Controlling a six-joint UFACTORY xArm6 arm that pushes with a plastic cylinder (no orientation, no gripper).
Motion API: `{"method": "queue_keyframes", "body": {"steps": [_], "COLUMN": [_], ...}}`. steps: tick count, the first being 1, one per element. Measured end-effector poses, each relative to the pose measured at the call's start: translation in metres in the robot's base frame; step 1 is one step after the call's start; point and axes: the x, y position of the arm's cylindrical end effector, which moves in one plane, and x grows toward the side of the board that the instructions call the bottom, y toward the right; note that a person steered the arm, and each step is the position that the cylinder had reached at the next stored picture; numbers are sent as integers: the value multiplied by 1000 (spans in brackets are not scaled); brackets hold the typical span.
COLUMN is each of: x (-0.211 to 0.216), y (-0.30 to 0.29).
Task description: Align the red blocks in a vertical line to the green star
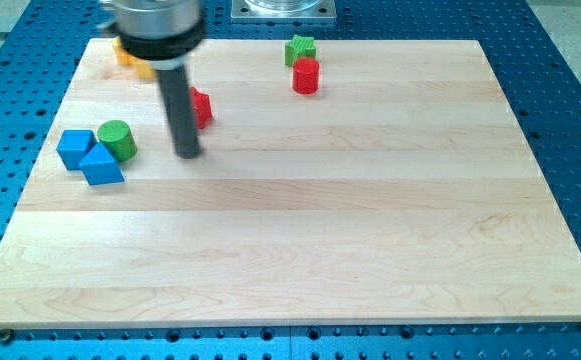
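The green star (300,48) sits near the top edge of the wooden board, right of centre-left. A red cylinder (306,76) stands just below it, close to touching. A second red block (202,108) lies further left, partly hidden behind the rod; its shape is unclear. My tip (187,155) rests on the board just below and left of that red block, close beside it. The rod rises from there to the dark mount at the view's top.
A green cylinder (118,139) and two blue blocks (74,147) (101,165) cluster at the left. Yellow blocks (130,57) lie at the top left, partly hidden by the arm. The wooden board (300,230) sits on a blue perforated table.
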Motion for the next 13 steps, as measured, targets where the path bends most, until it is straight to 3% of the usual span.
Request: {"method": "queue_keyframes", "body": {"steps": [2, 4, 5, 6, 7, 8, 9, 10, 13], "x": [-50, -56, -40, -10, -23, -30, -71, -120, -122], "y": [-40, 109, 100, 137, 139, 179, 270, 258, 205]}}
